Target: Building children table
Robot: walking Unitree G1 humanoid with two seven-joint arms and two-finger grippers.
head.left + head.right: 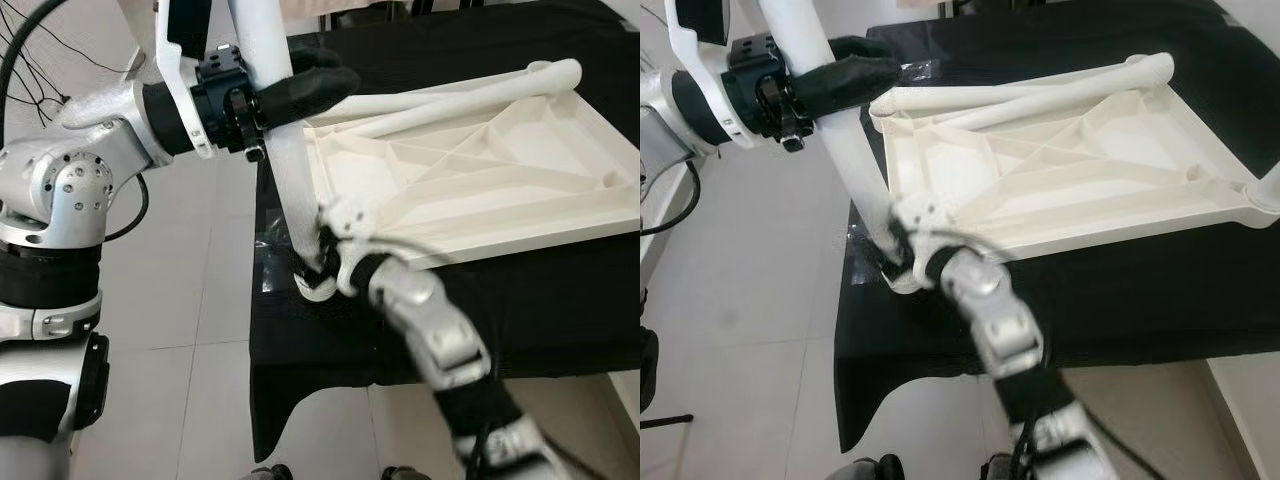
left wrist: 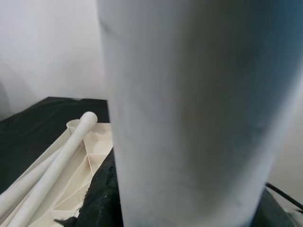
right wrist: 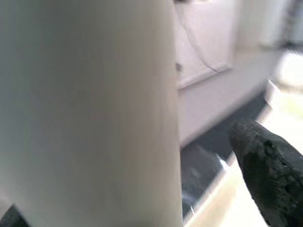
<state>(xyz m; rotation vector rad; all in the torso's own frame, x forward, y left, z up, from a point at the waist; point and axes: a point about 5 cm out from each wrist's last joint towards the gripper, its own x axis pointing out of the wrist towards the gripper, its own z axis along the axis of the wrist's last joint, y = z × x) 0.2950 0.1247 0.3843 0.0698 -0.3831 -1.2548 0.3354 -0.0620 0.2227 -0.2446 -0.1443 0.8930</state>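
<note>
A white plastic children's tabletop (image 1: pixel 500 170) lies upside down on a bench (image 1: pixel 560 290) draped in black cloth, its ribbed underside facing up. Two loose white table legs (image 1: pixel 470 95) lie across the far part of the tabletop, side by side, their ends reaching its far right corner.

A third white leg (image 1: pixel 285 150) stands nearly upright, leaning slightly, at the tabletop's near left corner, its lower end at the round corner socket (image 1: pixel 315 288) there. Whether it is fully seated in the socket cannot be told.

The left claw (image 1: pixel 300 85) grips this standing leg high up, its black fingers (image 1: pixel 855 70) closed around the tube from the robot's left side. In the left wrist view the leg (image 2: pixel 199 113) looms very close, with the two loose legs (image 2: pixel 57 165) and the tabletop behind it.

The right claw (image 1: pixel 325 255) is low down at the foot of the same leg, right by the corner socket, with its silver forearm (image 1: pixel 435 330) reaching up from the near edge of the bench. In the right wrist view the leg (image 3: pixel 90 113) sits close against the camera and one black finger (image 3: pixel 270 165) shows beside it, apart from the tube; whether this claw is clamped on the leg cannot be told.

The floor (image 1: pixel 190 400) beside the bench is pale tile.
</note>
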